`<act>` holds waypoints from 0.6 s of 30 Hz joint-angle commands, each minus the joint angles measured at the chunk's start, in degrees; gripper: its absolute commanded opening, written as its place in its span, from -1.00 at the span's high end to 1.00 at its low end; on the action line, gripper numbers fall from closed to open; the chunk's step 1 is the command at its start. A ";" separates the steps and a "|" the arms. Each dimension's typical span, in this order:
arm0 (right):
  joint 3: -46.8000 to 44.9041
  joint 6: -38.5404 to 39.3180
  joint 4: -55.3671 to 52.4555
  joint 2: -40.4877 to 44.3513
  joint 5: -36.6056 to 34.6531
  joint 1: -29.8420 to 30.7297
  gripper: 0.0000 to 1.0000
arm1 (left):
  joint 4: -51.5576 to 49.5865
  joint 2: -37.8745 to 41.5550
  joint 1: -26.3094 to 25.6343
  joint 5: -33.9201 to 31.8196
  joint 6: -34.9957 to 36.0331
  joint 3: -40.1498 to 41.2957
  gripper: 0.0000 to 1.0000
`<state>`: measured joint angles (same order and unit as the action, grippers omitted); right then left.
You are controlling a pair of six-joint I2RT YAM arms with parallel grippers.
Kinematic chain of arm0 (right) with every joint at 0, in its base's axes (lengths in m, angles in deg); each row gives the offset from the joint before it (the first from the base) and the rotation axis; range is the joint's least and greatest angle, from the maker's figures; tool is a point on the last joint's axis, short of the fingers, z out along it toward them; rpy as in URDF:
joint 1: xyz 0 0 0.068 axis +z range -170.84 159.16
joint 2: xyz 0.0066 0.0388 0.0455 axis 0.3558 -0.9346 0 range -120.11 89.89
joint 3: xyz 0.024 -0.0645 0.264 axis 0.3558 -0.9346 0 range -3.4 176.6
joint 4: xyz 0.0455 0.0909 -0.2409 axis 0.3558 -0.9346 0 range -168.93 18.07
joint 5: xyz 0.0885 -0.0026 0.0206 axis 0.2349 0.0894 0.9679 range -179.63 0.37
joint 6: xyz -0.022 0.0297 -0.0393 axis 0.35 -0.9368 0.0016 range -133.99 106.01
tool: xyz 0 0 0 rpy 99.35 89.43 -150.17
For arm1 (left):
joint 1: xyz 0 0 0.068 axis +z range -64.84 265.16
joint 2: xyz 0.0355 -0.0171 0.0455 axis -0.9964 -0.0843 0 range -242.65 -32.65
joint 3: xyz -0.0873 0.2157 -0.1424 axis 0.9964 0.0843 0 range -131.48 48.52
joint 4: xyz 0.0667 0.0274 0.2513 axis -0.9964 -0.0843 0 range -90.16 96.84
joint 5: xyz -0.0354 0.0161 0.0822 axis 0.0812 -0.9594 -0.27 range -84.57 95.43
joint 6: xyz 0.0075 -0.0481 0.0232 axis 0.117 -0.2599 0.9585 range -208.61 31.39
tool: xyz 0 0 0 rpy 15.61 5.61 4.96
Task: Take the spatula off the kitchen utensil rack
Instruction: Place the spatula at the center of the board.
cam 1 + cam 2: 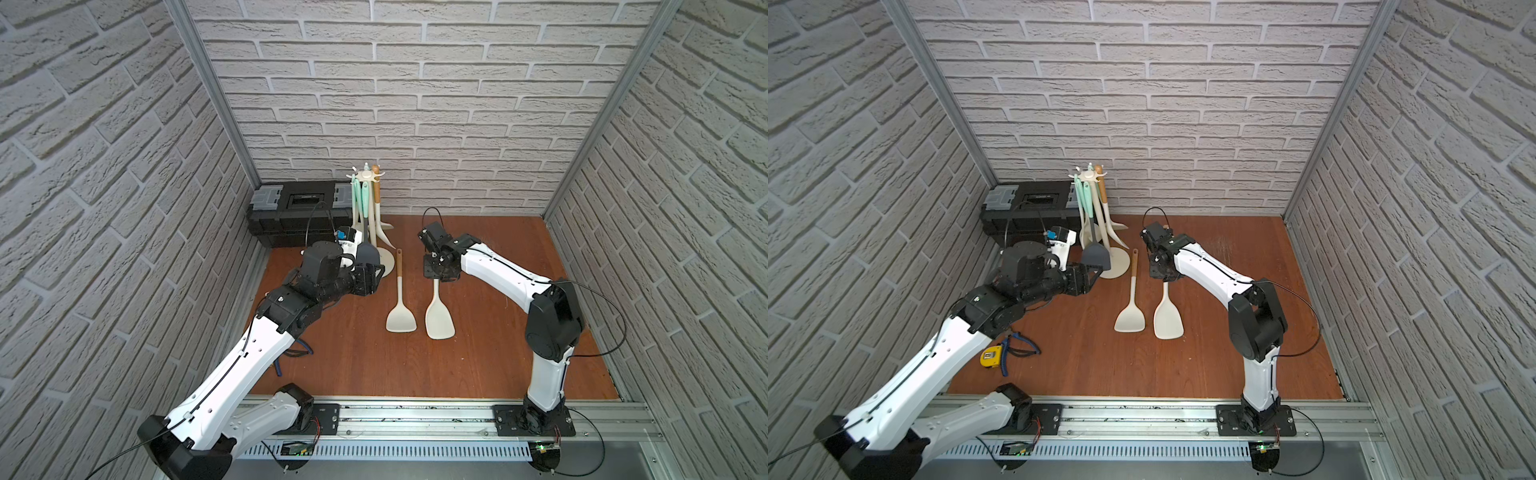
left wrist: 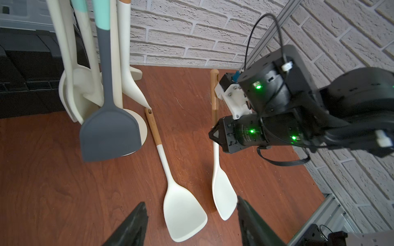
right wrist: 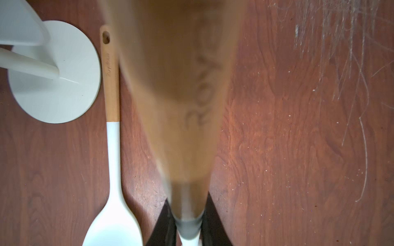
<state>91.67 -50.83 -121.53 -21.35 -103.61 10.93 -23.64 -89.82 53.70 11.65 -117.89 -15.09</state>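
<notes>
Dial: 12 o'clock is the back wall, 6 o'clock the rail where the arms are mounted.
Rack (image 1: 1119, 266): stands at the back of the worktop (image 1: 498, 332), with its round foot touching the wood.
Spatula: the grey spatula (image 1: 1096, 257) hangs from a top hook. I take it to be the one to lift off.
Long axis: close to upright, mint handle up and blade down, just clear of the foot.
Left end effector (image 2: 190, 200): fingers spread with nothing between them, blade just beside it at about 12 o'clock.
Right end effector (image 1: 436, 277): closed around the handle of a cream paddle (image 1: 439, 320), whose head is at 6 o'clock from the grip.
Nearer arm: the left by far. The right sits at about 3 o'clock from the rack and is busy.
Coming move: it looks like a short reach toward 12, a pinch on the handle, then a lift up off the hook.
Arms: two.
Utensils on the rack: at least three, two with mint handles and one with a wooden end. They hang too close together for a firm count.
Utensils lying down: one, a loose cream spatula (image 1: 400, 303) at the held paddle's 9 o'clock, nearly parallel to it.
Toolbox (image 1: 299, 212): one, at 9 o'clock from the rack.
</notes>
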 commanded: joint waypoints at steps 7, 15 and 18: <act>1.96 -4.34 2.11 -5.28 0.24 0.14 0.95 | -1.18 3.97 4.32 0.18 1.88 2.96 -0.37; 4.60 -4.36 3.69 -9.72 1.64 0.02 0.95 | -1.25 4.69 7.60 2.82 2.51 4.55 -0.38; 5.87 -5.18 3.72 -11.50 1.70 -0.37 0.95 | -1.34 5.04 8.24 3.34 2.74 4.77 -0.38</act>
<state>95.73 -53.85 -120.57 -31.60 -102.62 10.82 -26.27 -85.88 61.26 13.60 -116.40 -10.96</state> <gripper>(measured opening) 0.167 0.690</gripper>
